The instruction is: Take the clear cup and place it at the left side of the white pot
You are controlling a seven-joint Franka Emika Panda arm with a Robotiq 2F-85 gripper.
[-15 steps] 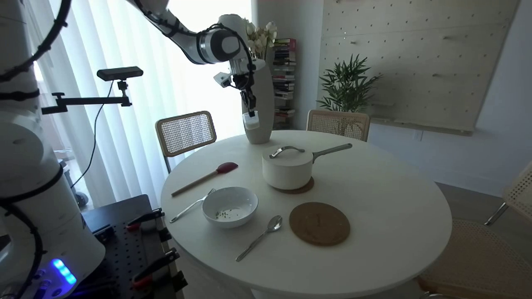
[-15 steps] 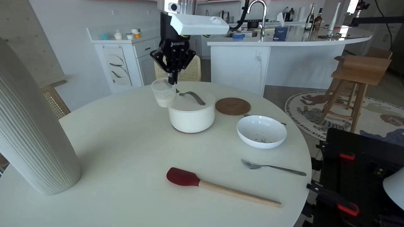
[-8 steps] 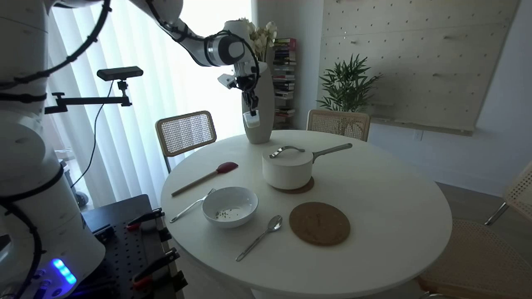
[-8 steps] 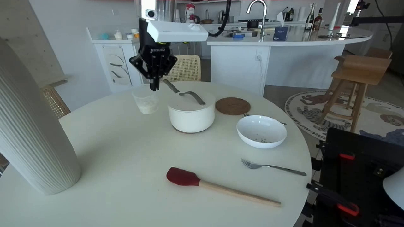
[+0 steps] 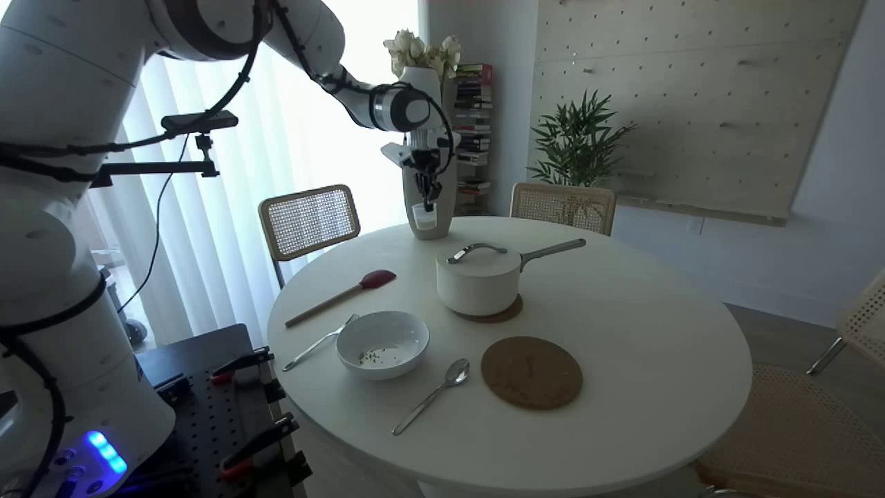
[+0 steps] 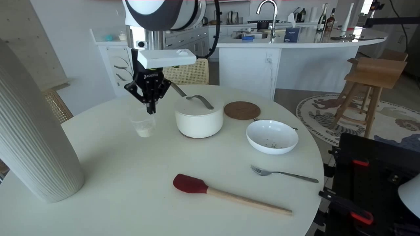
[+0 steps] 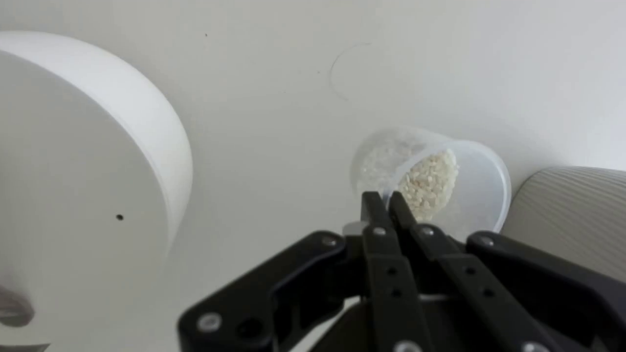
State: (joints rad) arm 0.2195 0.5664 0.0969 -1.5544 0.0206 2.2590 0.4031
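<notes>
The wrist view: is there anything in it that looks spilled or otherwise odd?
Nothing looks spilled: the white grains are inside the clear cup. What looks odd is a thin hair-like curve and a few tiny dark specks on the otherwise plain table; I cannot tell what they are.

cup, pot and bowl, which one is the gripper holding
The clear cup, pinched at its rim by the gripper; the white pot and wide white bowl both stand apart from it.
</notes>
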